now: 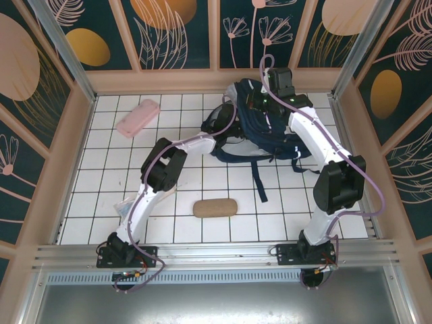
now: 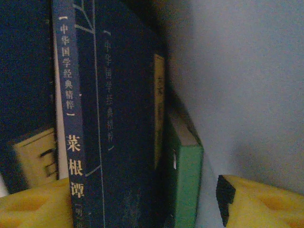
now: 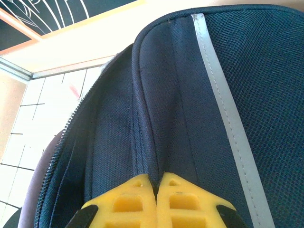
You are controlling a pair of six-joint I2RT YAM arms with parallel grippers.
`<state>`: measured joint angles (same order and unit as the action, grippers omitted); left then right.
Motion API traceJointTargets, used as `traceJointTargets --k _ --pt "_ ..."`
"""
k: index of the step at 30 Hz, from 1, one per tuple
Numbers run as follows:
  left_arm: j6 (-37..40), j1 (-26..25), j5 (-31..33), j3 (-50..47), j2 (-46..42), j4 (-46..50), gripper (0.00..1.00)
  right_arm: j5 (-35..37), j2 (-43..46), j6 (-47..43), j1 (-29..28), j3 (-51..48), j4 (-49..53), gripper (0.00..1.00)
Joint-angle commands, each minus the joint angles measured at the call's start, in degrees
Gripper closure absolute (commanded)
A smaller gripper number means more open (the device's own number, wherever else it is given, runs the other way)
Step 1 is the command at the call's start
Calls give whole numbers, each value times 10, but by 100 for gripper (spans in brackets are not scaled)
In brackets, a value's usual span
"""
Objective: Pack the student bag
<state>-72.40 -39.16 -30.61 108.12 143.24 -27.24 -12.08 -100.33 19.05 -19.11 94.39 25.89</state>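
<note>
Both arms at the student bag (image 1: 255, 138) — it lies on the tiled table (image 1: 169, 182), by the far wall.
Brown pouch (image 1: 214, 208) sits well clear on the bag's near side. Left gripper (image 2: 145, 202) is inside the bag, fingers wide apart, straddling a navy book (image 2: 123, 118) and the green book (image 2: 185, 180) beside it — contact unclear. Right gripper (image 3: 156, 187), at the bag's far end, is clenched on a fabric fold beside the white stripe (image 3: 228, 118).

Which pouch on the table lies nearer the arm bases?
The brown pouch, on the tiles between the two arms; the pink pouch lies far back on the left.
</note>
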Motion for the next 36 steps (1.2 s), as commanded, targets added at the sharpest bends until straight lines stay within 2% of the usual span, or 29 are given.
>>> traceJointTargets --k 1,5,9,11,19,24,29,32,36 --pt "-47 -14 -44 19 8 -139 27 -40 1 13 -13 23 -54 100" --pt "-19 -10 -36 -5 -18 -91 21 -28 2 7 -11 22 -48 100" --pt "12 8 -9 -82 -81 -59 8 -15 6 0 -6 14 -46 100" --pt "22 21 0 -121 -116 -42 5 -12 9 -1 -2 5 -50 100" --pt "118 66 30 -223 -250 115 1 -13 6 -5 1 -32 -72 100" --pt "196 97 97 -304 -354 235 1 -26 7 1 0 -58 -101 100" --pt "249 145 155 -378 -446 305 1 -35 -1 2 -4 -67 -113 100" --pt "272 198 150 -412 -493 316 1 -38 -2 2 -10 -75 -123 100" --pt "316 250 99 -410 -502 331 2 -37 -2 -1 -15 -79 -130 100"
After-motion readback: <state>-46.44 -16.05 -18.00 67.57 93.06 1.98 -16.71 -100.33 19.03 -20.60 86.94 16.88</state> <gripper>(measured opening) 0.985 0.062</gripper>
